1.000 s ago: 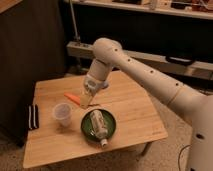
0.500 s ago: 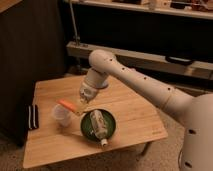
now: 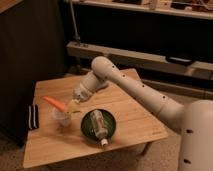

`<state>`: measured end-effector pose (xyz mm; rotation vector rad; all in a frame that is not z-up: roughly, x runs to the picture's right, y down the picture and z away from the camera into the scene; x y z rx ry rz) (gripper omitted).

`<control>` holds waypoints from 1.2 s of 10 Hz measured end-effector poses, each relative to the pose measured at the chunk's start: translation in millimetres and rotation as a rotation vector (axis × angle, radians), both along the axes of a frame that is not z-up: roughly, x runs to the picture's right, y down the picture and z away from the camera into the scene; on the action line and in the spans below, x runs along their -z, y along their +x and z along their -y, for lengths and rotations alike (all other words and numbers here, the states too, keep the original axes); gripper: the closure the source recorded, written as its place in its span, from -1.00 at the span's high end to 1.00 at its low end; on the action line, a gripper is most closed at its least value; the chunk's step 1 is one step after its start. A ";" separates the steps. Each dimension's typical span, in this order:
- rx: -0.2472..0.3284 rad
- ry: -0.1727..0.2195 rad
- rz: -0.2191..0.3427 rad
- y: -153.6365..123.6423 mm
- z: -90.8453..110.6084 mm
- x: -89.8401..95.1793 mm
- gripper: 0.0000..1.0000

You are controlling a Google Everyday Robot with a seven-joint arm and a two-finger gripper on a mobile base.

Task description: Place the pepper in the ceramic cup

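Observation:
The orange-red pepper hangs slanted just above the rim of the pale ceramic cup, which stands upright on the left part of the wooden table. My gripper is right beside the cup's rim, to its upper right, and holds the pepper by its thick end. The pepper's tip points up and to the left, away from the cup. The white arm reaches in from the right.
A green plate with a white bottle lying on it sits just right of the cup. A dark striped object lies at the table's left edge. A dark cabinet stands to the left and shelving behind.
My gripper has carried the pepper left and down from the table's middle to just over the cup's rim. The cup, plate and bottle have not moved.

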<state>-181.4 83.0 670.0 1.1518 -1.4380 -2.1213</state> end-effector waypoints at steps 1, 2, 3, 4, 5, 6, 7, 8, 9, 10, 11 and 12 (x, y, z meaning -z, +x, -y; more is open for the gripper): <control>-0.011 0.015 0.037 -5.9 2.6 -2.1 -0.90; -0.017 0.021 0.071 -11.9 4.2 -4.0 -0.90; -0.026 0.017 0.091 -15.6 6.3 -7.4 -0.90; -0.023 0.017 0.105 -20.7 7.6 -9.7 -0.90; -0.020 0.013 0.120 -27.7 7.3 -12.4 -0.90; -0.028 0.002 0.138 -31.3 7.2 -16.9 -0.90; -0.038 -0.007 0.158 -33.7 7.3 -20.1 -0.90; -0.045 -0.016 0.193 -39.4 6.8 -21.3 -0.90; -0.056 -0.029 0.247 -45.8 6.4 -22.3 -0.90; -0.067 -0.034 0.274 -48.5 6.1 -24.6 -0.90; -0.071 -0.030 0.292 -51.1 5.1 -26.3 -0.90; -0.068 -0.023 0.311 -54.7 4.1 -28.0 -0.90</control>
